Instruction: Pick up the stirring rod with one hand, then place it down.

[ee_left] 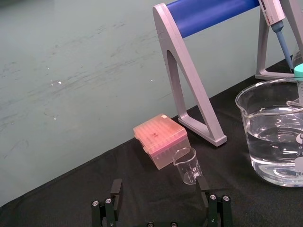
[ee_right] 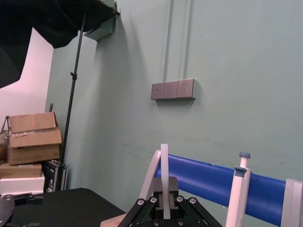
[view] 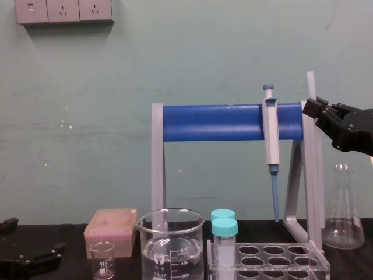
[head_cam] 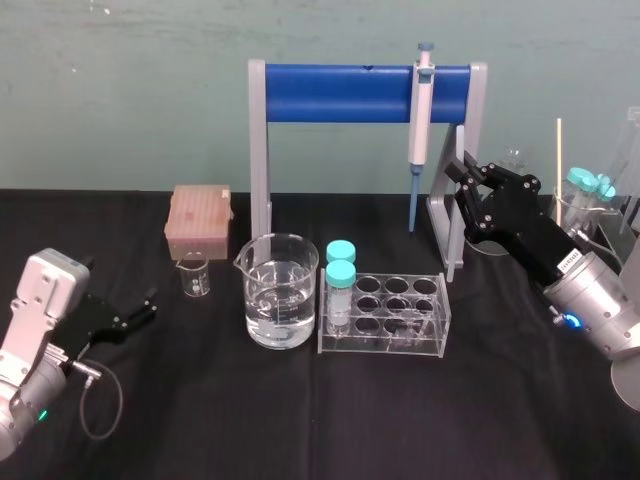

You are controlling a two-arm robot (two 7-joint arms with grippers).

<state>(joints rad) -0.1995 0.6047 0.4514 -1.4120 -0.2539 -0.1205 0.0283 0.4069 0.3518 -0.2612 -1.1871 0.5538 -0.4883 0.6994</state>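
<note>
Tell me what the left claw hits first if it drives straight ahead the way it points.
Most likely the small beaker: it stands just ahead of the open left claw, with the pink box behind it, though depth is unclear. The right claw holds the rod upright.

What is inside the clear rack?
Two teal-capped vials stand in the rack's left holes; other holes look empty. The front vial covers the rear one's body.

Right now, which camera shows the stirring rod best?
Chest view: the stirring rod shows nearly full length, upright, in the right gripper. Head view has it against the rack's grey leg; right wrist view, its upper part. Left gripper sits low left.
</note>
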